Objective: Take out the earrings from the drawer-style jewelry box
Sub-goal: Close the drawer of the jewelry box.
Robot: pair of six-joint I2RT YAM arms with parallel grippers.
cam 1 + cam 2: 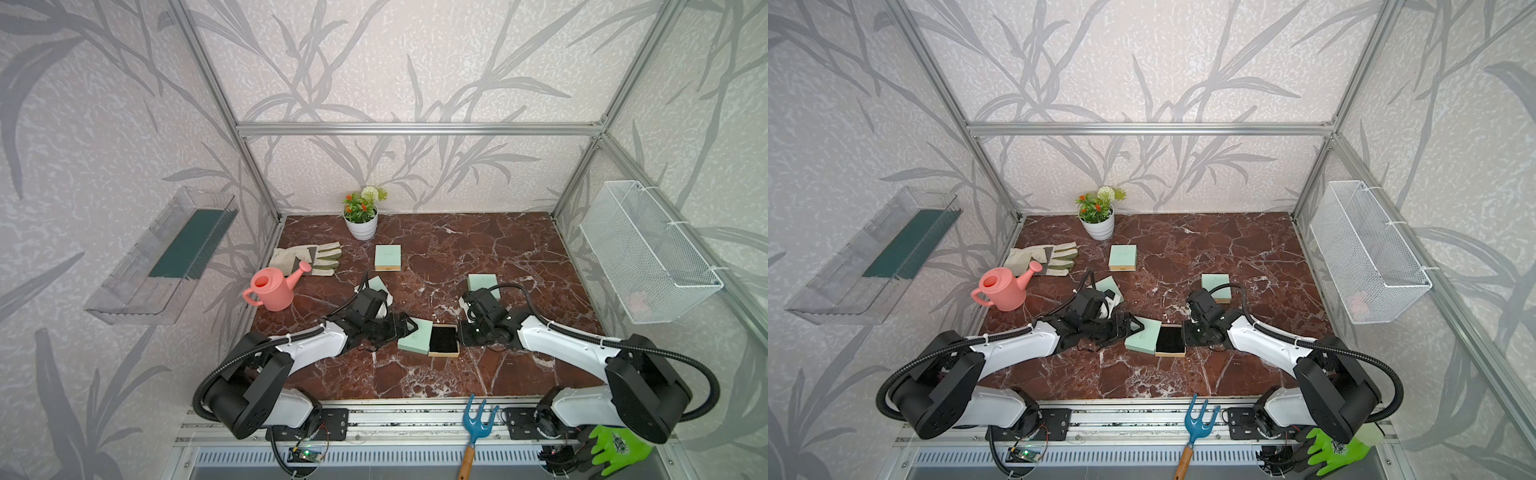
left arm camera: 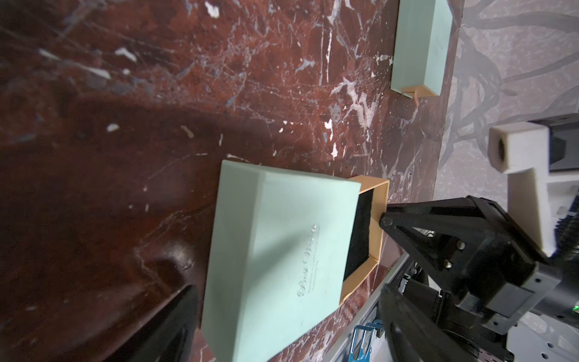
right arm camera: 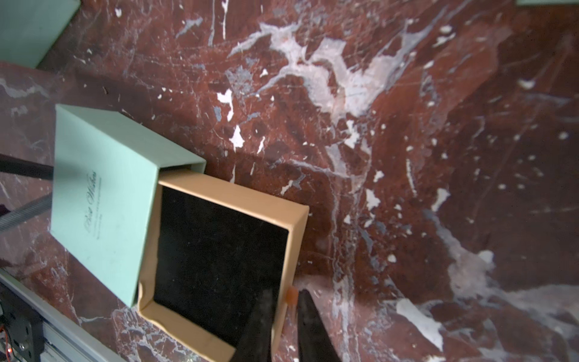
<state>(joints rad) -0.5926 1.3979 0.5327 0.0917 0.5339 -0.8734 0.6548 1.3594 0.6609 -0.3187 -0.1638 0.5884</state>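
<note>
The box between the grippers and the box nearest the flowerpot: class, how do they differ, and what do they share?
The near box has its tan drawer pulled out, black lining showing; the far box is shut. The near box lies at a slant; the far box sits straight. Both are mint-green with tan drawers.

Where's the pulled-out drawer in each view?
In a top view: drawer just below centre.
In a top view: drawer just below centre.
Left wrist: drawer centre-right, a sliver beyond its mint-green sleeve.
Right wrist: drawer lower centre-left, interior exposed.
Shared landmark: the mint-green sleeve it slides from.
</note>
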